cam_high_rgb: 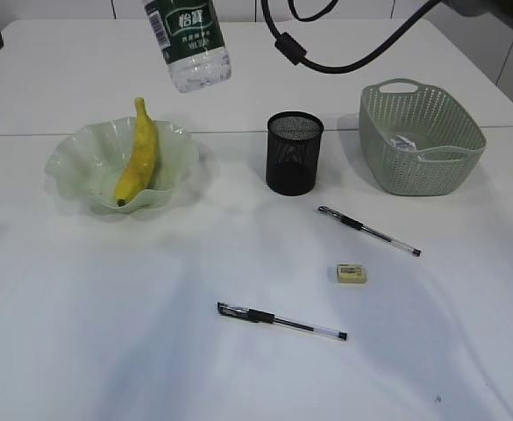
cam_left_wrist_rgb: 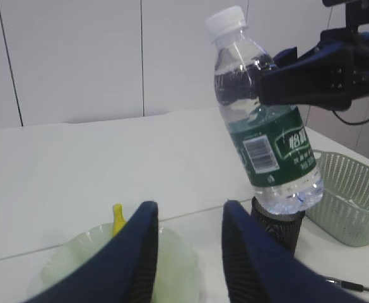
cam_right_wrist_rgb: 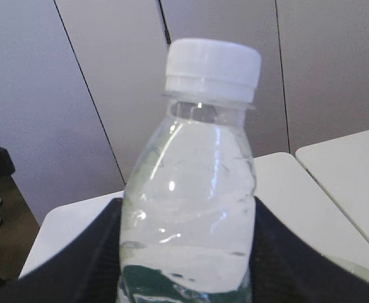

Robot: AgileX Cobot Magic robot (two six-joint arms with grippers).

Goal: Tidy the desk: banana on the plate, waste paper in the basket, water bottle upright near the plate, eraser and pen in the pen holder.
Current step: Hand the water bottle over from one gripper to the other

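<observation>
Right claw (cam_left_wrist_rgb: 269,85) is clamped on the water bottle (cam_left_wrist_rgb: 263,120), held tilted in the air above the table (cam_high_rgb: 151,351) near the plate (cam_high_rgb: 72,162); set down slanted, it could topple onto the banana (cam_high_rgb: 139,158). Left claw (cam_left_wrist_rgb: 187,252) hangs apart, empty.

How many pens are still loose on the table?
2. One pen lies right of the pen holder, near the eraser; the other pen lies nearer the front edge. Holder's inside isn't visible.
</observation>
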